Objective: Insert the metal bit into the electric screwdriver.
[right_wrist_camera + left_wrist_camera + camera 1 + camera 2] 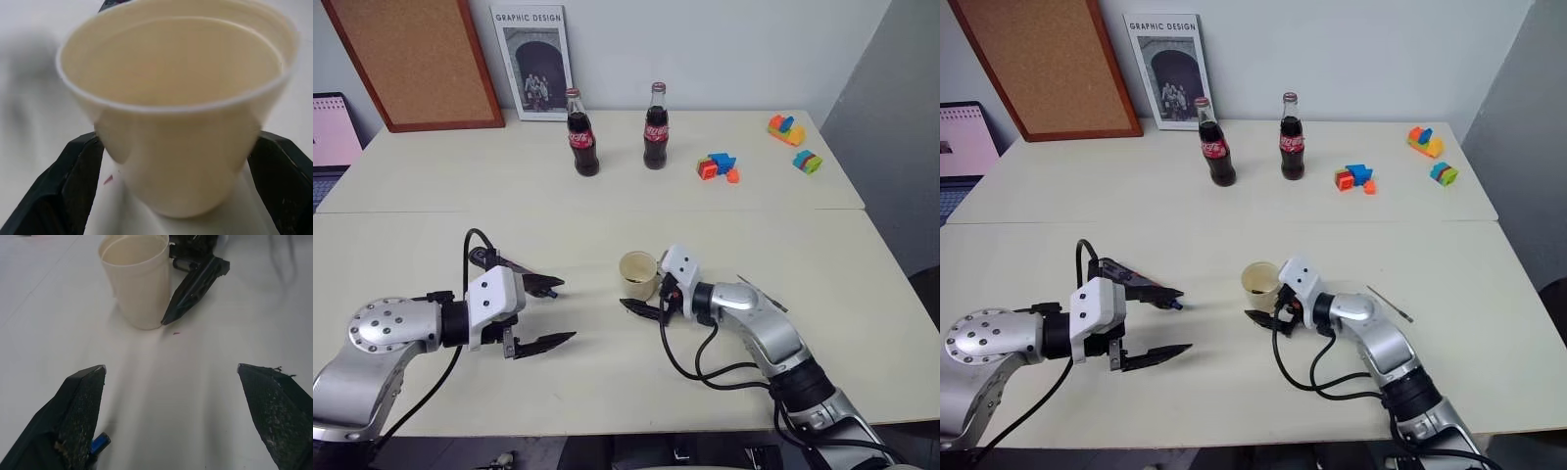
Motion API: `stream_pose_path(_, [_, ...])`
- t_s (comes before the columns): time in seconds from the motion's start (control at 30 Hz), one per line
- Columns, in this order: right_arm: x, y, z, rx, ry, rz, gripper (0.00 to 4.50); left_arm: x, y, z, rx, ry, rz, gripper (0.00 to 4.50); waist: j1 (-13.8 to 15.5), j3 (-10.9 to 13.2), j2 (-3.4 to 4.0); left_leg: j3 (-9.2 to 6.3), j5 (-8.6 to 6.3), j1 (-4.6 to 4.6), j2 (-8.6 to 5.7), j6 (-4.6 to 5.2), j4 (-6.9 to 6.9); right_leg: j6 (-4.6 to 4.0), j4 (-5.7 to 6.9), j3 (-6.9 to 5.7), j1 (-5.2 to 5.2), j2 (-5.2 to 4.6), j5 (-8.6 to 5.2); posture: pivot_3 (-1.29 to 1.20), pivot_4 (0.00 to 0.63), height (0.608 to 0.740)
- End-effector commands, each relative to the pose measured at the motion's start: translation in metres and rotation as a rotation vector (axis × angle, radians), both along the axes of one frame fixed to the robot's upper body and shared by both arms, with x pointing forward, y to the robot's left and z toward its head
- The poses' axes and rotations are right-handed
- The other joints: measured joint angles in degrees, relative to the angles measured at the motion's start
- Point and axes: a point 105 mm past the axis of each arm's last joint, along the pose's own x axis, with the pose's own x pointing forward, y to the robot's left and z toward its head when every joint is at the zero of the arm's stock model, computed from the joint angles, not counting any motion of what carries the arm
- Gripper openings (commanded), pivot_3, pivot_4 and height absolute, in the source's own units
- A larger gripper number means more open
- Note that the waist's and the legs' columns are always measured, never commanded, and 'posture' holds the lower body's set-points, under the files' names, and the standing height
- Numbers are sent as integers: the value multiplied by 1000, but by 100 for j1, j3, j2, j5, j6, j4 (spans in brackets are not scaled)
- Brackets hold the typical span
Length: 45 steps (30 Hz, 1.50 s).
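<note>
A cream paper cup (pixel 1260 281) stood upright near the middle of the white table (pixel 1234 215) and serves as the landmark here. The right gripper (pixel 178 196) was placed around the cup, with 1 black finger on each side of its lower wall; the fingers were spread wide, gaps could be seen between them and the cup, and nothing was gripped. In the left wrist view, 1 right finger (pixel 195 286) was seen with its tip at the foot of the cup.

The left gripper (pixel 1163 323) was held to the robot's left of the cup, well apart from it and pointing toward it. Its 2 fingers (pixel 78 416) were fully parted and empty.

The electric screwdriver (pixel 1141 283) was seen lying on the table to the left of the cup, just beside the left gripper's far finger, with its bluish tip (pixel 99 443) toward the cup. It was not held by either gripper.

The metal bit (pixel 1390 304) lay flat on the table to the right of the cup, beyond the right arm, touched by nothing.

Beyond the cup, toward the wall, 2 cola bottles (pixel 1220 145) stood upright side by side. Coloured blocks (pixel 1355 178) were scattered beyond the cup and to its right.
</note>
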Motion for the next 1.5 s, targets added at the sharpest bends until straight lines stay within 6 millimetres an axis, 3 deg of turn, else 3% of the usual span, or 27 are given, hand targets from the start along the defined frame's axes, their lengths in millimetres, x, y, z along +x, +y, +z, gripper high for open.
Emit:
stream_pose_path(0.03, [3, 2, 11, 26, -52, 3, 4004, 2, -3, 6, -8, -40, -7, 4500, 0, 0, 0, 0, 0, 0, 0, 0, 0, 0, 0, 1, 0, 0, 0, 0, 150, 740])
stream_pose_path(0.2, [-1, 0, 12, 22, -76, 10, 2981, 3, -10, 10, -34, -99, -26, 4500, 1, 0, 0, -1, 0, 1, 0, 0, 0, 0, 0, 0, 0, 0, 0, 0, 150, 740])
stream_pose_path(0.33, [1, -9, 23, 31, -120, -27, 2890, 5, -20, 17, -90, -110, -48, 4500, 2, 0, 0, -1, 0, 0, -1, 0, 0, 0, 0, 0, 0, 0, 0, 0, 150, 740])
stream_pose_path(0.4, [6, -25, 33, 36, -154, -85, 2890, 10, -31, 22, -143, -108, -58, 4500, 18, 1, 1, -1, 0, -1, -2, 0, 0, 0, 0, 0, 0, -1, 0, 0, 150, 740])
stream_pose_path(0.5, [19, -88, 48, 3, -217, -296, 2889, 19, -66, 28, -221, -94, -138, 4500, 55, 2, 4, -2, 0, -6, -3, 0, 13, 1, 1, -1, 2, -2, 1, 0, 150, 740])
stream_pose_path(0.63, [35, -149, 57, 15, -229, -560, 2884, 25, -97, 25, -242, -48, -207, 4500, 102, 2, 5, 2, -1, -25, -10, 1, 57, 7, 2, -14, 14, -3, 4, 0, 150, 740])
stream_pose_path(0.7, [49, -194, 56, 8, -235, -763, 2874, 30, -117, 24, -274, -34, -248, 4500, 99, 2, 5, 4, -1, -21, -15, 1, 61, 17, 2, -1, 17, -3, 10, 0, 150, 740])
stream_pose_path(0.77, [58, -224, 54, -3, -235, -904, 2874, 35, -132, 23, -288, -30, -271, 4500, 76, 2, 5, 7, -1, -15, -14, 2, 64, 23, 2, 5, 22, -3, 13, 0, 150, 740])
stream_pose_path(0.83, [65, -240, 53, 2, -228, -984, 2874, 40, -142, 24, -299, -32, -277, 4500, 41, 2, 5, 16, -1, -10, -18, 2, 65, 21, 3, 5, 27, -2, 16, 0, 150, 740])
stream_pose_path(1.07, [80, -277, 44, 10, -205, -1161, 2874, 51, -171, 34, -353, -76, -292, 4500, -34, 0, 13, 29, 0, -11, -13, 2, 56, 12, 5, 13, 23, 29, 15, 0, 150, 740])
stream_pose_path(1.3, [81, -280, 36, 57, -139, -1179, 2874, 55, -185, 39, -412, -117, -294, 4500, -13, -2, 18, 42, 0, -11, -8, 2, 59, 12, 2, 24, 22, 13, 15, 0, 150, 740])
stream_pose_path(1.37, [80, -281, 36, 79, -124, -1189, 3585, 55, -185, 39, -420, -101, -297, 4500, -12, -2, 18, 43, 0, -11, -9, 2, 60, 13, 2, 25, 22, 8, 15, 0, 150, 740])
stream_pose_path(1.5, [78, -278, 38, 100, -119, -1185, 4489, 53, -186, 42, -438, -94, -309, 4500, -11, -3, 18, 43, 0, -11, -10, 2, 61, 15, 2, 25, 22, 7, 15, 0, 150, 740])
